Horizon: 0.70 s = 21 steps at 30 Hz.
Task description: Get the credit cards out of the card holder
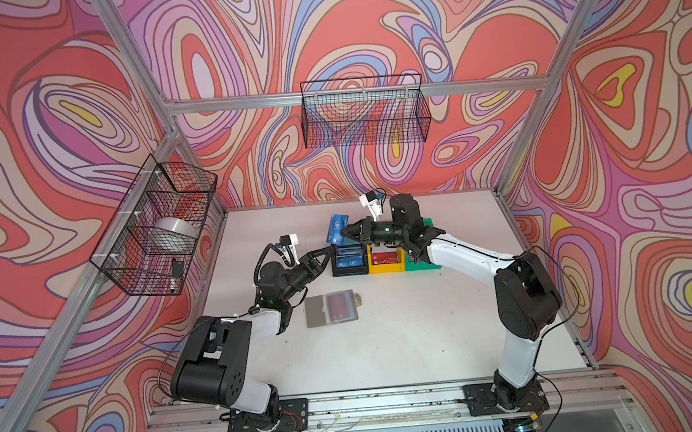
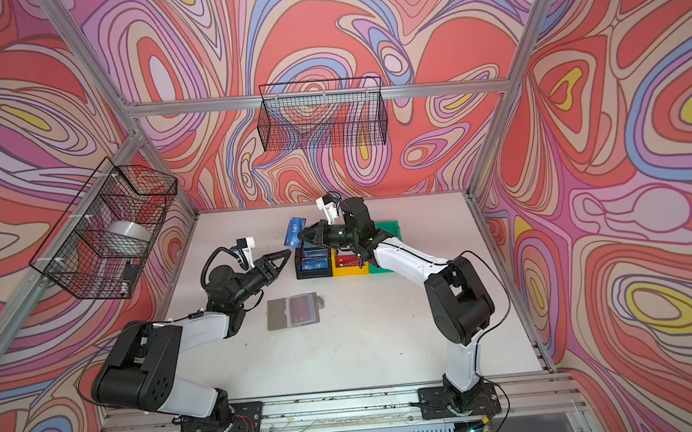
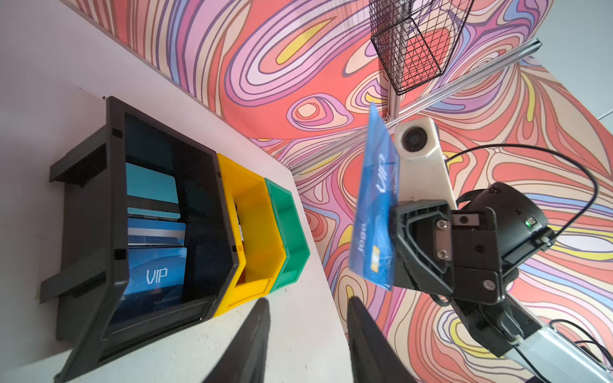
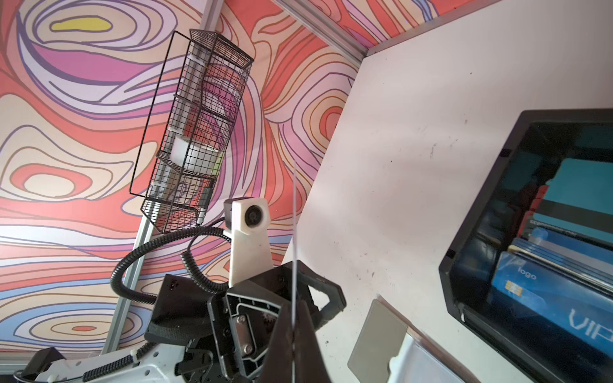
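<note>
A blue credit card (image 1: 337, 227) (image 2: 294, 230) hangs in the air, pinched at one edge by my right gripper (image 1: 347, 231) (image 2: 302, 233), just above and behind the black bin (image 1: 350, 271). The right wrist view shows this card (image 4: 294, 215) edge-on as a thin line, with the right gripper (image 4: 294, 331) shut on it. The left wrist view has the same card (image 3: 378, 199) beside the bins. My left gripper (image 1: 330, 249) (image 3: 308, 301) stands open and empty by the black bin's left side. The grey card holder (image 1: 317, 310) (image 2: 278, 313) (image 4: 378, 335) lies open on the table with a red card (image 1: 341, 307) in its pocket.
The black bin (image 3: 116, 199) holds several blue cards. Joined to its right are a yellow bin (image 1: 386, 269) (image 3: 255, 212) with a red card and a green bin (image 1: 421, 267) (image 3: 288, 215). Wire baskets hang on the back wall (image 1: 364, 111) and the left wall (image 1: 157, 226).
</note>
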### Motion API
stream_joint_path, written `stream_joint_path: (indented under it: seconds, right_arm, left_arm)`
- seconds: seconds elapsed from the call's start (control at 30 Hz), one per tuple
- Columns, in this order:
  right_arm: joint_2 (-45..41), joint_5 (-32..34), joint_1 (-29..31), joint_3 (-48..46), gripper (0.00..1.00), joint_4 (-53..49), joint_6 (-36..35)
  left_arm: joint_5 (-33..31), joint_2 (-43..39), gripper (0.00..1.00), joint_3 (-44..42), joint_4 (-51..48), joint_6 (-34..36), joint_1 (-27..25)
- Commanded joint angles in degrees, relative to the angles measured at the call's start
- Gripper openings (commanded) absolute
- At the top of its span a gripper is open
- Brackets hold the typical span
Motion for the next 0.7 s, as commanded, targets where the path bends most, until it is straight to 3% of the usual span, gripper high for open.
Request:
stream_joint_path:
  seconds: [0.0,0.67]
  right_arm:
    - [-0.46,-1.09,0.02,-1.21,0.0,3.42,1.63]
    - [1.72,-0.91,-0.09,-2.65,0.0,7.0,3.3]
  left_arm:
    - [-2.36,1.53,0.42,1.13,8.48,-1.2,-0.51]
    - [-4.63,-3.72,0.44,-0.2,8.3,0.3,-1.3]
